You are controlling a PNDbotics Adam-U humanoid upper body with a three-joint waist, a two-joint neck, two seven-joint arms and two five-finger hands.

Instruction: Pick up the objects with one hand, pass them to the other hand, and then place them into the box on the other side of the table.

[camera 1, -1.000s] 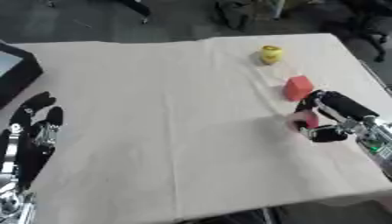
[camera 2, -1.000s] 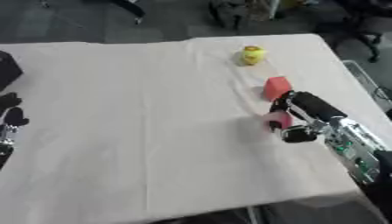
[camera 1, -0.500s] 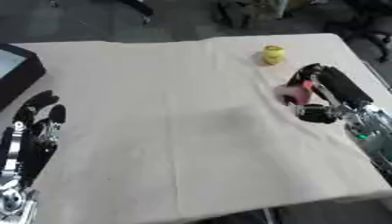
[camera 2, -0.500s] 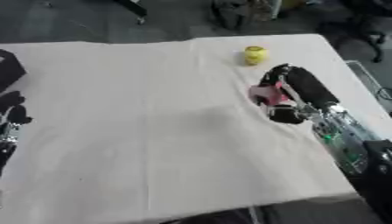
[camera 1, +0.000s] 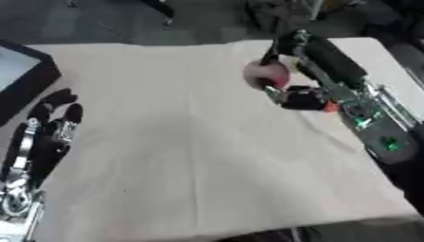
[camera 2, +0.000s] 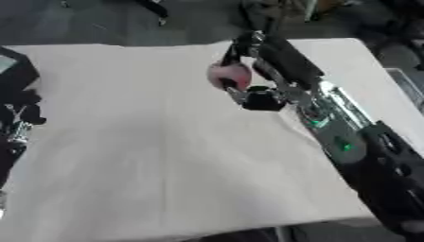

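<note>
A small pink rounded object (camera 1: 267,74) hangs above the beige cloth, right of the middle. My right hand (camera 1: 331,61) is shut on it, with black fingers curled over its top and the thumb (camera 1: 300,99) below. A scrap of red (camera 1: 331,107) peeks out just behind the thumb. The arm runs back to the lower right. At the lower left my left hand (camera 1: 49,127) is held open above the cloth, fingers up. The black box (camera 1: 33,78) sits at the table's left edge, cut off by the frame.
The beige cloth (camera 1: 182,156) covers the table; its front edge runs along the bottom and its far edge near the top. Dark chair legs (camera 1: 157,7) and other gear stand on the floor beyond the far edge.
My right hand has closed on the pink object, lifted it off the cloth and carried it left. The yellow and red objects no longer show clearly. The left hand has stayed put.
</note>
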